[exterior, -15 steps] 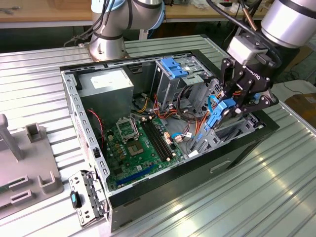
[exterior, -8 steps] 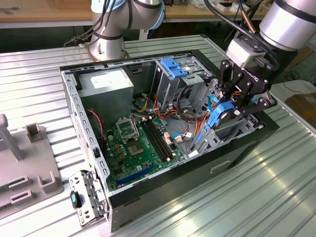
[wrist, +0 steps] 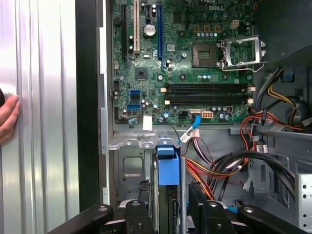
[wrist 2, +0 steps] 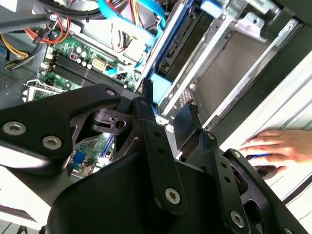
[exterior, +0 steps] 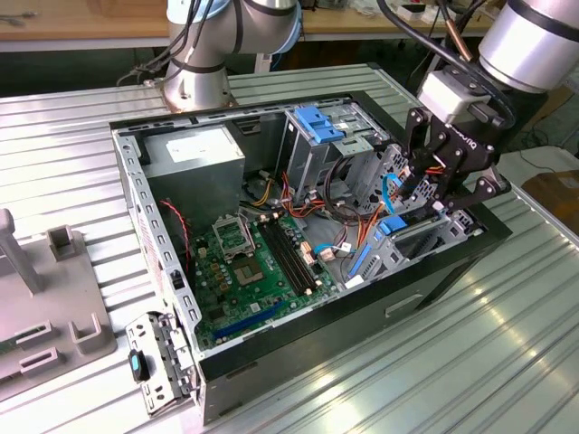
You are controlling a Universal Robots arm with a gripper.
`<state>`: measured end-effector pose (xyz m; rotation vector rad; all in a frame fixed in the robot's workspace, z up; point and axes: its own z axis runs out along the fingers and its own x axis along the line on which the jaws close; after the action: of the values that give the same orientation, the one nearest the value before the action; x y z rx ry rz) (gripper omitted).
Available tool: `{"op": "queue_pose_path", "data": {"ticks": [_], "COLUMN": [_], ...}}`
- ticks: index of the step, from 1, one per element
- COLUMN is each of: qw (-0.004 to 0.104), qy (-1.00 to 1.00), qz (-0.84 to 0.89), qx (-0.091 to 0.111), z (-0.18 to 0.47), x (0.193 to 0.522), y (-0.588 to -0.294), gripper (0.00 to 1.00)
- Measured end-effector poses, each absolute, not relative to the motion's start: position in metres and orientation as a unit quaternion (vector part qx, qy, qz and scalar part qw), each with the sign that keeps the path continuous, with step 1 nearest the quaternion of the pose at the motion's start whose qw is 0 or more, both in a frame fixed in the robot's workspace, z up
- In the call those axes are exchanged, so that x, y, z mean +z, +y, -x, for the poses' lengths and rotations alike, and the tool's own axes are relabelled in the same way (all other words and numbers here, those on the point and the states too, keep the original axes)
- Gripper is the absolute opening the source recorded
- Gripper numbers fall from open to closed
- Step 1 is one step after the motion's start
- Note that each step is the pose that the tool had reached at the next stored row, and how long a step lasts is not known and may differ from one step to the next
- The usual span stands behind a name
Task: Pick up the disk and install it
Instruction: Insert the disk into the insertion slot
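The gripper point(wrist: 169, 190) hangs low inside the open computer case point(exterior: 298, 348), set astride the disk point(wrist: 168, 168); whether it actually clamps it, I cannot tell. The disk stands on edge in the drive bay point(wrist: 129, 165), its blue carrier end facing the green motherboard point(wrist: 195, 63) beyond. A person's hand point(wrist 2: 280, 146) rests on the table point(exterior: 507, 344) beside the case.

A silver-grey tubular robot arm point(exterior: 534, 36) is standing on a round metal base point(exterior: 193, 89). Black cables point(exterior: 407, 32) are trailing down to a white wrist block point(exterior: 450, 93), and round silver screws point(wrist 2: 172, 196) are glinting on the black angular gripper point(exterior: 425, 194).
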<state>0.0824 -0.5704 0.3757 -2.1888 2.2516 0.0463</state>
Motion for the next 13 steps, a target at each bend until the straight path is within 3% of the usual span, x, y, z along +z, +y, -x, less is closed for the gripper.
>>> {"op": "queue_pose_path", "data": {"ticks": [13], "qw": [0.001], "qy": [0.717], "qz": [0.697], "qx": [0.015], "z": [-0.1], "x": [0.372], "y": [-0.568], "gripper": [0.44]}}
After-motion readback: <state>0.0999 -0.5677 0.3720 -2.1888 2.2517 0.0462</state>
